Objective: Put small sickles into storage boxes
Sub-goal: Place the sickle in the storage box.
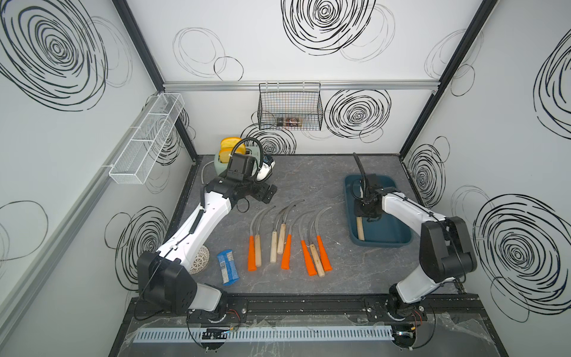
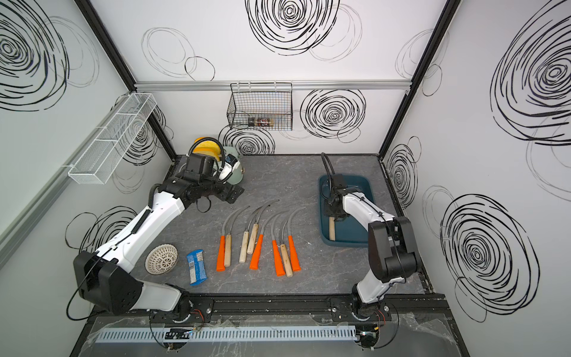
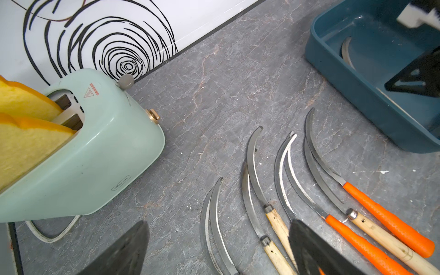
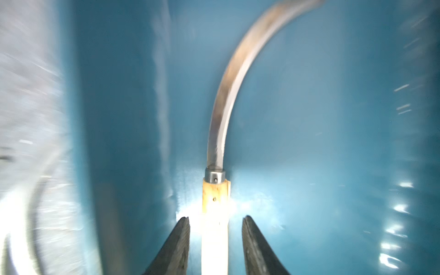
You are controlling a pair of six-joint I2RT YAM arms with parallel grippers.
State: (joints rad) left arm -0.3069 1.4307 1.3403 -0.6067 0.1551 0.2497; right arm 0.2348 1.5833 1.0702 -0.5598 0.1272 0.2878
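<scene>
Far left: left gripper (image 1: 265, 194) hangs w/ jaws spread, empty. Centre: eight small sickles (image 1: 286, 252), curved grey blades, orange or pale-wood handles, lie on the grey table (image 1: 309, 185). Right: a wood-handled sickle (image 1: 360, 230) lies in the dark teal plastic tub (image 1: 386, 244), right gripper (image 4: 216, 220) released, jaws astride its handle.

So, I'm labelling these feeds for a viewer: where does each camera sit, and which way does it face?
Top views: high overhead, facing down and toward the back wall; left arm and right arm show whole.
Left wrist: on the left arm, facing down at the loose sickles, toaster and tub; the open left pincer shows its tips.
Right wrist: low inside the tub, facing along a wood-handled sickle; the open right pincer straddles its handle without touching.
Shared: all views show the tub.
</scene>
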